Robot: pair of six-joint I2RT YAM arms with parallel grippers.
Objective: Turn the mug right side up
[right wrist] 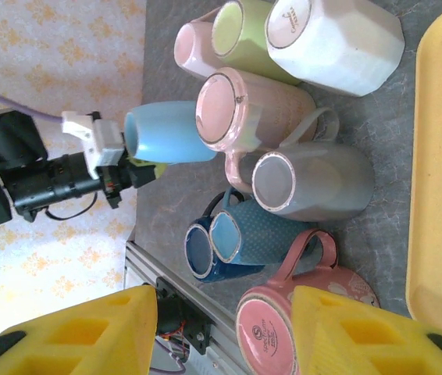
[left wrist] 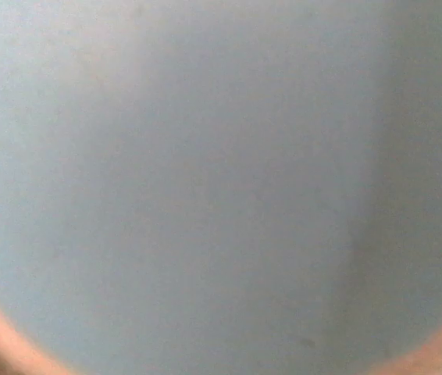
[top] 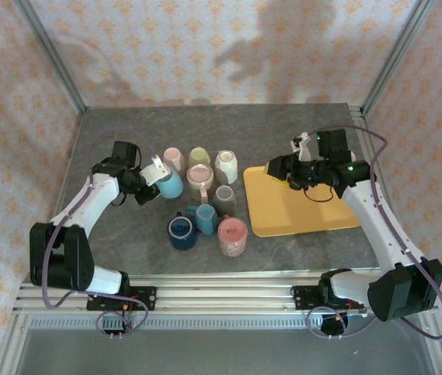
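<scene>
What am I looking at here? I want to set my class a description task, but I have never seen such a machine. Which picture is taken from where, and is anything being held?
These are two robot arms bolted to the near edge of a grey table: the left arm and the right arm. Each ends in a two-fingered pincer. The overhead picture comes from a fixed camera above and behind them; the other two come from cameras on the wrists. The left pincer is shut on a pale blue mug, so close to its own camera that the mug is a blur there. The right pincer is open and holds nothing, over the far part of a yellow tray. Its camera looks across at the other mugs clustered on the table.
</scene>
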